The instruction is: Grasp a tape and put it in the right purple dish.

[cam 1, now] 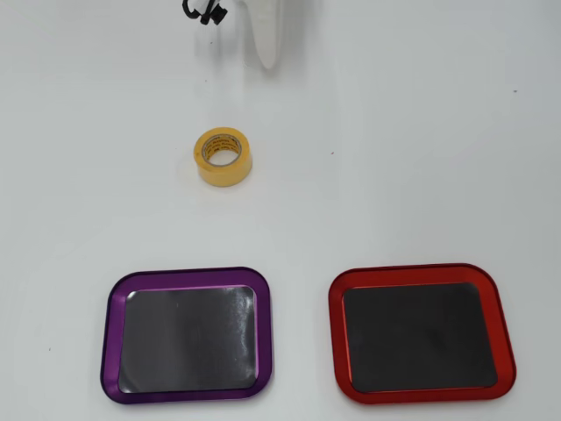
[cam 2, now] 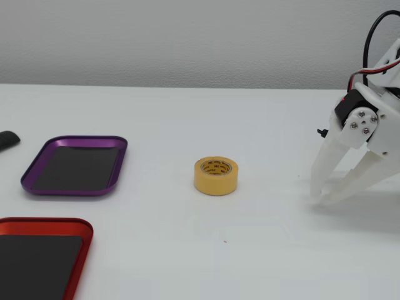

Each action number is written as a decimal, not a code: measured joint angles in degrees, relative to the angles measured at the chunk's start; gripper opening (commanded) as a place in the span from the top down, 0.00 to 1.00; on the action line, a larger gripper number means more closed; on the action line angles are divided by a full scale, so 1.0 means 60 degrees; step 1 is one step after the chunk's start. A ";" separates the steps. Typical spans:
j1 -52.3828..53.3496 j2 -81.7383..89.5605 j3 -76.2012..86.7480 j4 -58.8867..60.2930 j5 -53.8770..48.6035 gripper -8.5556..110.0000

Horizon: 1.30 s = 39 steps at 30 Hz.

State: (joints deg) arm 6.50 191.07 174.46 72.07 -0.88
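Two trays lie on my white bench (cam 2: 187,250). In the fixed view, at the left, I see the purple dish (cam 2: 75,165) and in front of it the red tray (cam 2: 40,256); both have a dark inner surface and nothing inside. Near the middle the tape (cam 2: 216,175) lies flat on the bench with its hollow core up, well apart from both trays. At the right the gripper (cam 2: 319,195) has its white fingertips low at the bench, closed, holding nothing, and well apart from the tape. In the overhead view the tape (cam 1: 223,157) is above the purple dish (cam 1: 187,334).
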 measured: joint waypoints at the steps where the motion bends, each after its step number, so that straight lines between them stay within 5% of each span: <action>1: 0.0000 0.0000 0.0000 0.0000 0.0000 0.93; 25: 0.0000 0.0000 -0.1040 -0.0278 -0.0073 0.93; 30: 0.0439 -0.0205 -0.2344 -0.0381 -0.1421 0.89; 39: 0.1538 -0.5610 -0.5713 -0.0718 -0.2051 0.84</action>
State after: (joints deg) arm 15.73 157.41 140.19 67.76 -13.18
